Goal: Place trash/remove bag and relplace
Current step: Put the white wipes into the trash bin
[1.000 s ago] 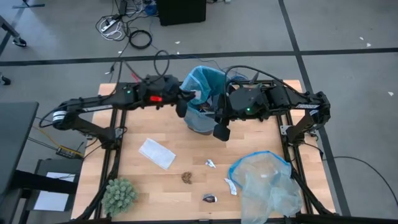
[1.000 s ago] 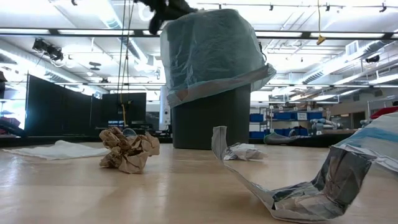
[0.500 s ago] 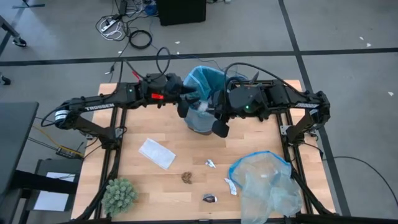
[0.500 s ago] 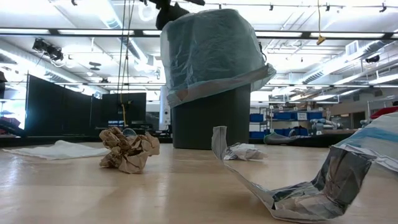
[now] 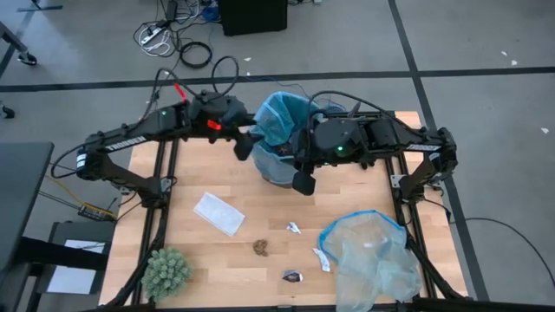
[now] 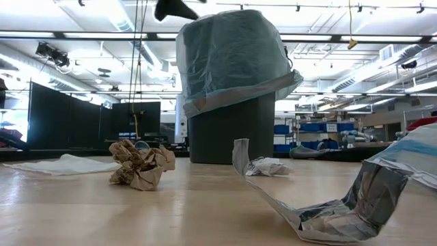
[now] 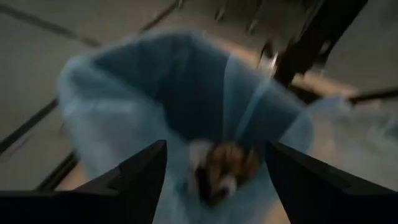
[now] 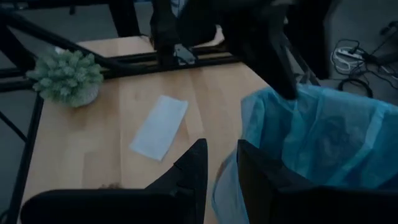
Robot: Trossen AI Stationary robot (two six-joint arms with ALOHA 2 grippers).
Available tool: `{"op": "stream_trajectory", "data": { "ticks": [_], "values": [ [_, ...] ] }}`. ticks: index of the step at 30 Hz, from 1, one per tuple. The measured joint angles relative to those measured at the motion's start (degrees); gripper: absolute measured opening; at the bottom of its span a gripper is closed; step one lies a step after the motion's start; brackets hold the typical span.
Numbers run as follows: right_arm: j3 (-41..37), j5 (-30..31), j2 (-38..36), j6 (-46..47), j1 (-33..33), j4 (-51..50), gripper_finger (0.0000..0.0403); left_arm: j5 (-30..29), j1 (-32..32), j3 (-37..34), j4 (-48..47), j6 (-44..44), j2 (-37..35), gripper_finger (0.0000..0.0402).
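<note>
Bin [image 5: 279,166] with one blue bag [image 5: 282,117] lining it stands at the table's 12 o'clock; scraps lie inside. Left gripper [image 5: 244,145] hangs at its 9 o'clock, fingers spread, empty. Right gripper [image 5: 303,179], at 4 o'clock, has fingers nearly together. Five pieces of trash [image 5: 260,248] lie on the table [image 5: 191,243], plus one pale bag [image 5: 371,257], one plant ball [image 5: 166,271]

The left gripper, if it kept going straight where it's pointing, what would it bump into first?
Probably the trash lying inside the blue bag. The left gripper points into the bag's open mouth with open jaws, though depth is hard to judge.
</note>
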Motion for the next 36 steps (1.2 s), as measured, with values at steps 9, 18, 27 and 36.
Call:
{"op": "stream_trajectory", "data": {
  "ticks": [9, 18, 27, 36],
  "values": [
    [0.0, -3.8, 2.3, -3.7, -0.1, 1.5, 0.0074, -5.9, -4.5, 5.3, -28.7, -7.7, -1.3, 0.0259],
    [-0.1, -15.5, 9.8, -9.3, -0.1, 7.1, 0.0074, -12.8, -13.7, 0.9, -42.4, -18.8, -3.1, 0.0245],
    [-0.1, -14.5, 10.9, -9.5, 1.5, 17.0, 0.0074, -15.5, -19.9, -14.0, -43.3, -36.2, -6.8, 0.0242],
    [0.0, -13.1, 8.0, -10.5, 1.7, 19.8, 0.0074, -11.1, -22.3, -31.4, -34.2, -46.8, -6.3, 0.0242]
  ]
}}
